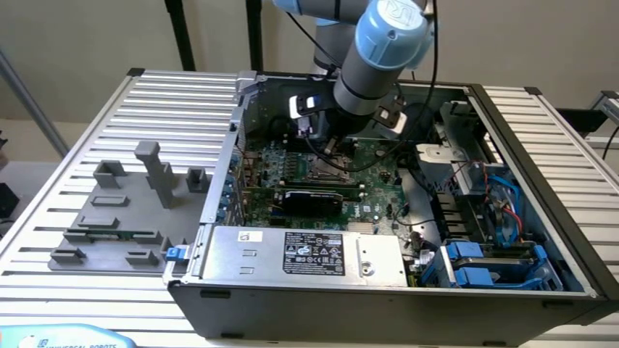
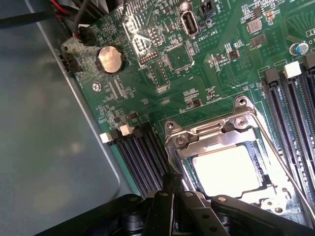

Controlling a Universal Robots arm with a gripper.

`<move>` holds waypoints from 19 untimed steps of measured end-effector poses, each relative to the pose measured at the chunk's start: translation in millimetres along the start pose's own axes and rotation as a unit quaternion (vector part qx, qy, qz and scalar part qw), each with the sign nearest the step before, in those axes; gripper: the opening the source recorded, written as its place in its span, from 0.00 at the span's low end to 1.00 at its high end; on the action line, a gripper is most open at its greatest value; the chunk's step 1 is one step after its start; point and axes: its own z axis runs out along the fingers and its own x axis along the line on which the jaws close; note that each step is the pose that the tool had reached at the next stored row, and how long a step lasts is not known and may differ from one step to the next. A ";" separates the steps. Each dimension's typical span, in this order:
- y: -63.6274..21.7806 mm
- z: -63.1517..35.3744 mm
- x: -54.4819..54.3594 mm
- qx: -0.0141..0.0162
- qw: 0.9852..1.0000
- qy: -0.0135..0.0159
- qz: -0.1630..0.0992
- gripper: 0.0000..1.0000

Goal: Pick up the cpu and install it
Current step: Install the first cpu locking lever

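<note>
- While the arm [image 1: 382, 51] reaches down into the open grey computer case [image 1: 387, 304] in the exterior view, its wrist hangs just above the motherboard [image 1: 320, 163], over the metal-framed socket [image 1: 327, 168] near the board's middle.
- Beside the case, toward the exterior view's left, a grey holder tray [image 1: 116, 217] lies on the slatted table [image 1: 58, 217], with a long green memory stick [image 1: 121, 235] resting in it.
- Nearer the camera than the socket, a labelled power supply [image 1: 309, 254] fills the case's front edge.
- Seen from the wrist view, the cpu [image 2: 230, 169] lies flat inside the socket [image 2: 216, 132], its pale top bright with glare, so its rim is hard to make out.
- Just beside the socket's edge, the gripper [image 2: 173, 189] has its dark fingers [image 2: 170, 182] pressed together, pinching nothing that can be seen; the tips look close to the socket frame, apart from the cpu.
- Beyond the socket, a round coin battery [image 2: 109, 59] sits on the green board, and dark memory slots [image 2: 140, 157] run along the socket's side.
</note>
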 end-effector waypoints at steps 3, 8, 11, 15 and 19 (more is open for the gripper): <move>0.8 0.1 0.2 0.000 1.000 -0.001 0.000 0.11; 2.3 0.3 0.5 -0.001 1.000 -0.002 0.000 0.11; 3.3 0.7 0.5 -0.001 1.000 -0.002 0.000 0.11; 4.8 1.2 -0.1 -0.001 1.000 -0.002 0.000 0.11; 7.1 0.7 -1.6 -0.001 1.000 -0.002 0.000 0.11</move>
